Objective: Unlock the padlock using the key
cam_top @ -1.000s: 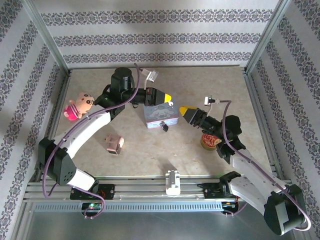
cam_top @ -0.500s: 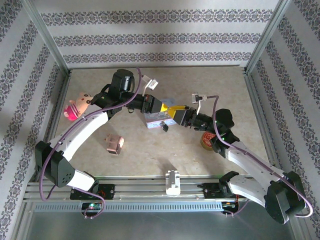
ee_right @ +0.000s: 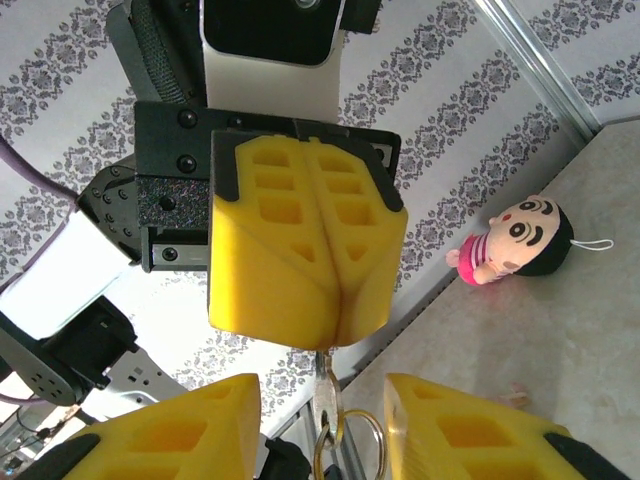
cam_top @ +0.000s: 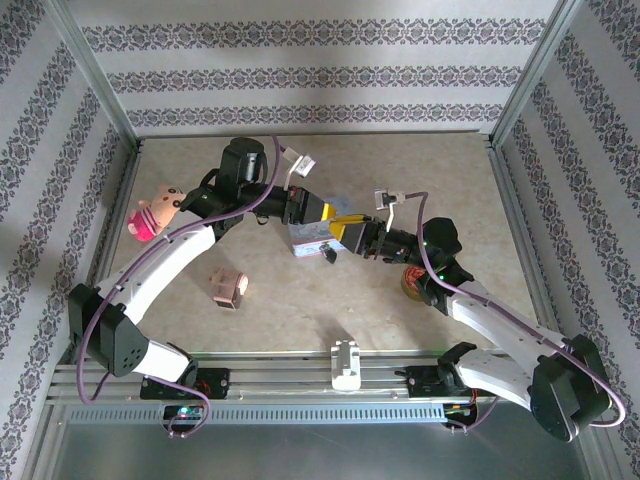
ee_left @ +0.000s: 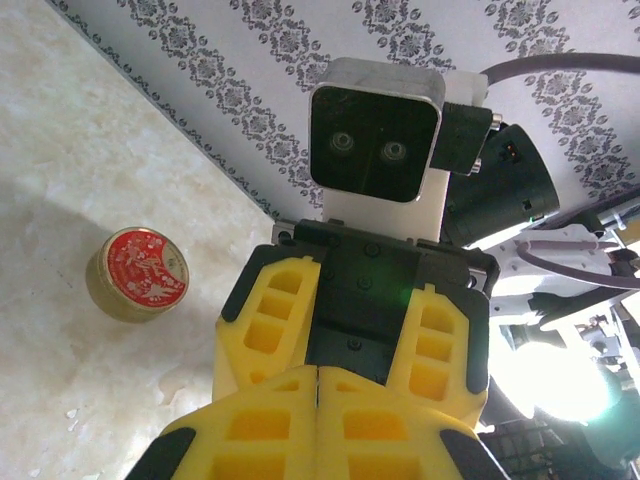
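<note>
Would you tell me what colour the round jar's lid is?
The lid is red with pale markings, clearest in the left wrist view.

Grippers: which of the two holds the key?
The left gripper: its yellow fingers are pressed together on the key, which hangs from their tip. The fingers of the right gripper stand apart, one on either side of it.

We record: left gripper yellow and black; jar lid red; doll pink; walls white with grey floral stripes; table mottled beige.

White black-jointed arms, purple cables, yellow left tool and right tool.
</note>
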`<action>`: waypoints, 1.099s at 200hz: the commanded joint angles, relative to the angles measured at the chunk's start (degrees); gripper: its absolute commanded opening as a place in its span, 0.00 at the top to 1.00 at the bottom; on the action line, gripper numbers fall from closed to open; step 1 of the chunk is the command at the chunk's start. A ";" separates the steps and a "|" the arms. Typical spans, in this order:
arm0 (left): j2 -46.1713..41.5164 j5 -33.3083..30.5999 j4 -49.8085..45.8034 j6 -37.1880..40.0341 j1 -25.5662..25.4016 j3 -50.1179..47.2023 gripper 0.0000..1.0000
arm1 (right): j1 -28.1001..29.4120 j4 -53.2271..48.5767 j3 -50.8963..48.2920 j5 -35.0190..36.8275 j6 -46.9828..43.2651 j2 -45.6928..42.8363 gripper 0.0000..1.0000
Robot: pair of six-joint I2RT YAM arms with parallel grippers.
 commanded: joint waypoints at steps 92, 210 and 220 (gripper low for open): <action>-1.61 1.15 5.78 -3.27 -0.17 -0.76 1.00 | 0.04 2.48 -0.30 0.02 -1.24 -1.45 0.75; -1.31 0.28 11.29 -8.98 0.53 -2.23 0.85 | -1.63 1.51 -2.63 1.96 -0.67 -4.17 1.00; -1.42 -0.53 11.14 -9.16 0.54 -2.26 0.66 | -1.82 1.13 -2.47 2.18 -0.66 -4.03 1.00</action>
